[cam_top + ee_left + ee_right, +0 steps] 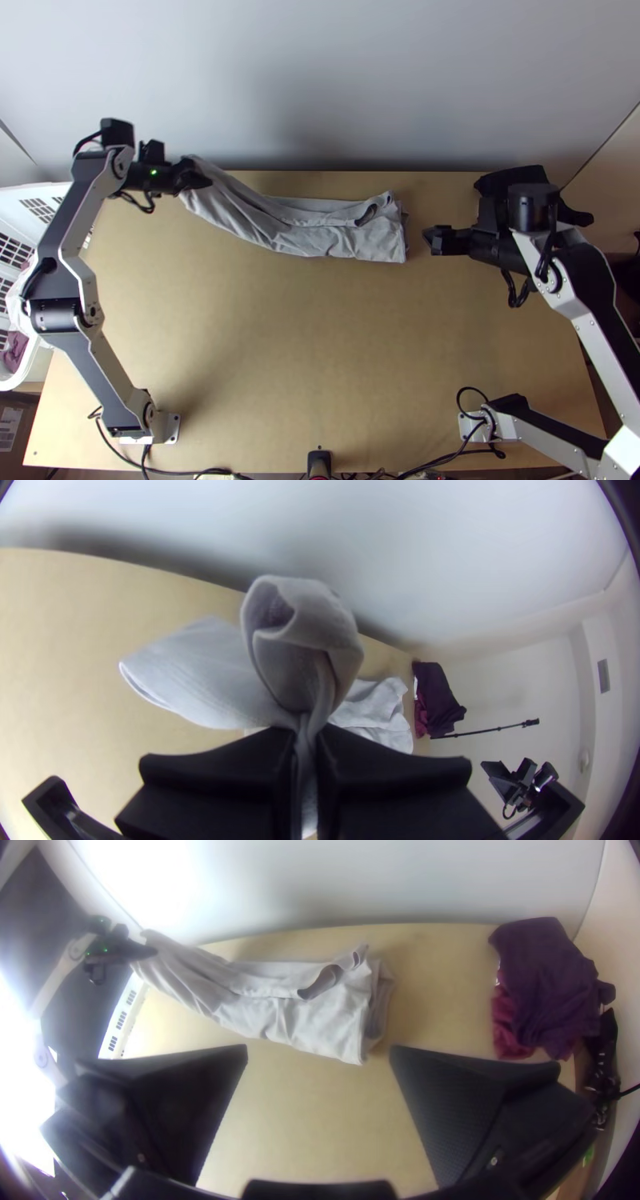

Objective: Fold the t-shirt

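A light grey t-shirt lies as a long folded strip near the table's back edge, its neckline at the right part. Its left end is lifted in my left gripper. In the left wrist view the left gripper is shut on bunched cloth of the t-shirt. My right gripper is a little right of the t-shirt, not touching it. In the right wrist view the right gripper stands wide open, and the t-shirt lies beyond it.
Dark purple and maroon clothes lie in a pile at the table's back right. A white basket with clothes stands off the left edge. A pale wall rises behind the table. Cables run along the near edge.
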